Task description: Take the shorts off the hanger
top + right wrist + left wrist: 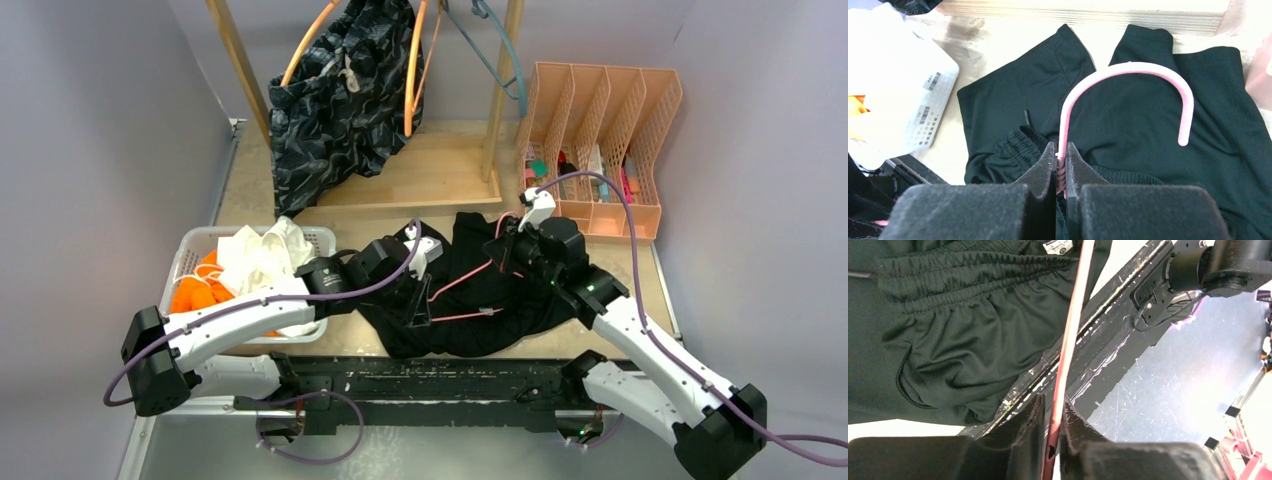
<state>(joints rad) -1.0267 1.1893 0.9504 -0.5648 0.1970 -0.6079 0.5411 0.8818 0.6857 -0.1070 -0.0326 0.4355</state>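
Observation:
Plain black shorts (480,300) lie crumpled on the table between my arms, still on a pink hanger (1128,67). My right gripper (1061,150) (507,245) is shut on the hanger's neck just below the hook, above the elastic waistband. My left gripper (1053,405) (420,305) is shut on the hanger's thin bar (1073,320) beside the shorts' waist (948,340). Camo-patterned shorts (335,110) hang on an orange hanger (410,70) at the back rack. White shorts (265,260) and orange shorts (195,292) lie in the basket.
A white mesh basket (190,245) stands at the left by my left arm. The wooden rack has a post (500,90) and a base board (430,170) behind the black shorts, with a teal hanger (500,60) on it. A peach file organiser (600,130) stands back right.

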